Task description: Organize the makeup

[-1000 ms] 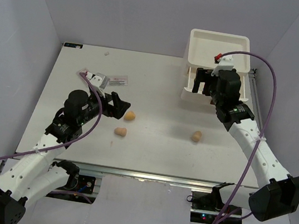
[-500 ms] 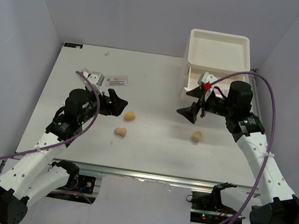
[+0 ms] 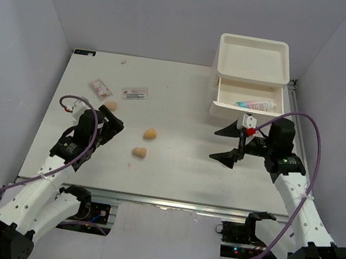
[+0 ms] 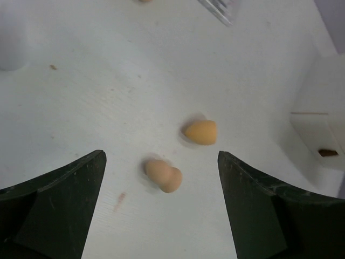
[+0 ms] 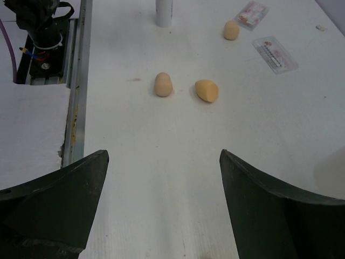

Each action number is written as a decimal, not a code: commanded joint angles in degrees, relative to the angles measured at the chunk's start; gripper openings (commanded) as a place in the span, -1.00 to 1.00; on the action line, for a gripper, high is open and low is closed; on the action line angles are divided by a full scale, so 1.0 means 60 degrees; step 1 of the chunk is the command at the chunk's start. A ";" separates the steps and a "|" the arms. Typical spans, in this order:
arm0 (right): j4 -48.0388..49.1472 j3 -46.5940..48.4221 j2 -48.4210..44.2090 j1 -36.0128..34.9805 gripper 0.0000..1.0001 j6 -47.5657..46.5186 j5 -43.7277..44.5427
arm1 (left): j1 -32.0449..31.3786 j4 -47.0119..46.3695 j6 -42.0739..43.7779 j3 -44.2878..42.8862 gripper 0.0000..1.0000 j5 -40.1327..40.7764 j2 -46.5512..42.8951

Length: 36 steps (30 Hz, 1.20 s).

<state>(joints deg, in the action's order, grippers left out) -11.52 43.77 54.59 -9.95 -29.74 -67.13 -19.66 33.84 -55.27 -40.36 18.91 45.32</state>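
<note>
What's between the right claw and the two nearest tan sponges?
Nothing: bare table from the right gripper to both sponges, clearest in the right wrist view.

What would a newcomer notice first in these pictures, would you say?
Three tan sponges lie scattered left of centre on the table. At the far right, the white drawer unit has its drawer open, a tube inside. The left gripper and right gripper hang open and empty.
</note>
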 commanded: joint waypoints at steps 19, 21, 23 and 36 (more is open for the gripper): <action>0.0856 -0.0396 -0.0407 0.0775 0.81 0.0323 -0.0945 | 0.0142 0.0513 0.1550 -0.1077 0.96 0.5663 0.3598; 0.0851 -0.0396 -0.0441 0.0765 0.81 0.0328 -0.0894 | 0.0142 0.0576 0.1614 -0.1220 0.96 0.5937 0.4030; 0.0851 -0.0390 -0.0441 0.0771 0.80 0.0328 -0.0848 | 0.0154 0.0636 0.1560 -0.1363 0.96 0.6137 0.4410; 0.0837 -0.0381 -0.0482 0.0806 0.81 0.0343 -0.0809 | 0.1052 0.0010 0.1912 -0.1628 0.96 0.6195 0.5187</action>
<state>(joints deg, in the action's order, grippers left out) -8.40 41.41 52.53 -5.57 -28.45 -71.24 -15.63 36.90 -45.71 -47.83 54.83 75.36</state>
